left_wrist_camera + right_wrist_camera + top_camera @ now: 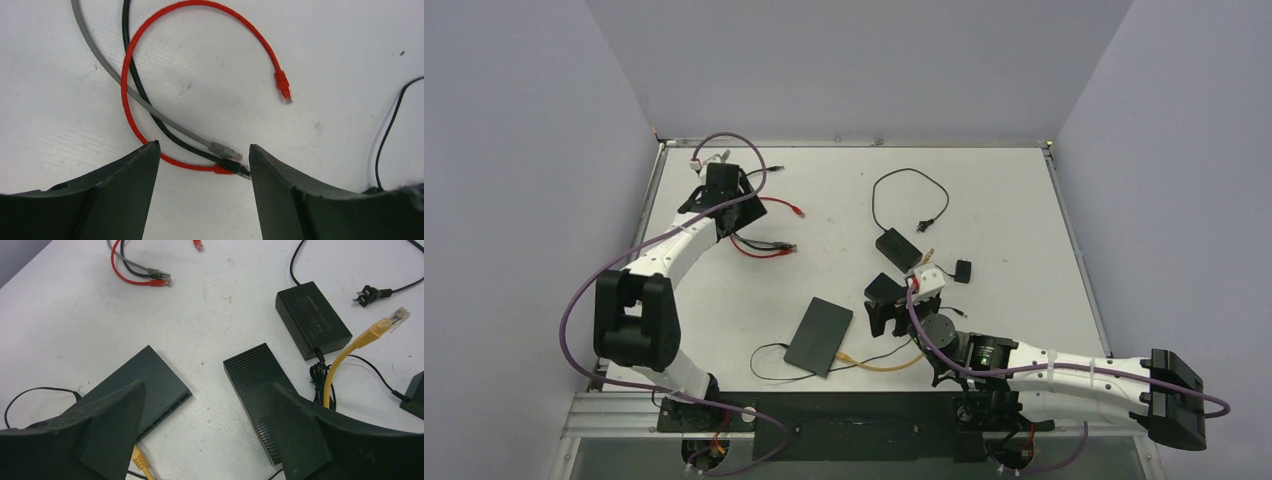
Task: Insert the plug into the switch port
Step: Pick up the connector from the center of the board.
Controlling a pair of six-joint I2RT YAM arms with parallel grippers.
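The right gripper (pixel 207 386) fills the bottom of its own view, jaws wide apart and holding nothing. Under its left finger lies the switch (pixel 150 375), flat on the surface (pixel 75 315), with its port row on the edge turned toward the gap between the fingers. One yellow plug (pixel 139 459) shows just below that finger, at the near end of the port edge. Whether it is seated or only lying against the housing cannot be told. The cable's other plug (pixel 397 317) lies ahead and to the right. A ribbed black box (pixel 255 375) sits straight ahead by the right finger, with a power adapter (pixel 312 317) beyond it.

The left gripper (pixel 204 145) hovers with its jaws also apart and empty. A grey plug (pixel 220 148) and a black plug (pixel 235 167) lie on the surface between its fingers.

To do the step well, I judge, pinch the plug by its body just behind the clip. Hold it level with the port, latch side matched, and push straight along the port's axis. The switch looks light and free to slide, so the other gripper should brace it. An angled push would likely shove it away.
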